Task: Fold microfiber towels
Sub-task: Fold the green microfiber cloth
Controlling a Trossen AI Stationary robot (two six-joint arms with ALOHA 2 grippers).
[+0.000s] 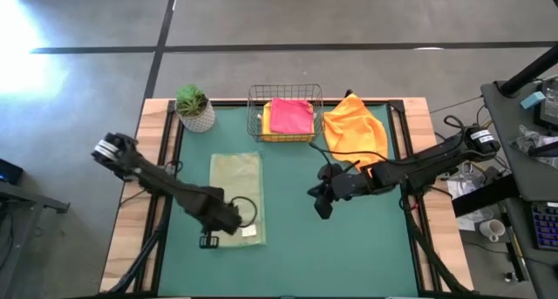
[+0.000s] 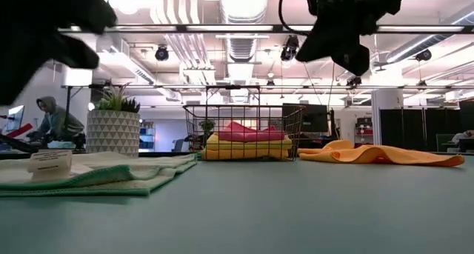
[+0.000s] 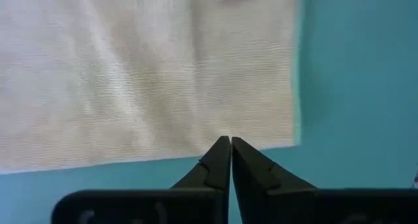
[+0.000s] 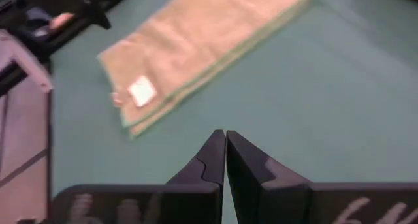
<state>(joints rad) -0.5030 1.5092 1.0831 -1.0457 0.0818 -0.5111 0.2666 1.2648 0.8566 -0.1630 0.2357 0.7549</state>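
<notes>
High view shows left gripper (image 1: 209,241) and right gripper (image 1: 321,208) (both closed, empty) flanking the folded sage towel (image 1: 236,197).

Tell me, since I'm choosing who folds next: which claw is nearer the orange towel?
Right. The right claw hangs over the mat just in front of the orange towel; the left claw is across the table, over the pale green towel.

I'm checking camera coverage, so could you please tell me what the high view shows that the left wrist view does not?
Only the high view shows the wire basket holding pink and yellow towels, the orange towel, the potted plant and the right pincer. Both views show the left pincer shut, hovering at the towel's edge. Both show the folded pale green towel on the green table.
</notes>
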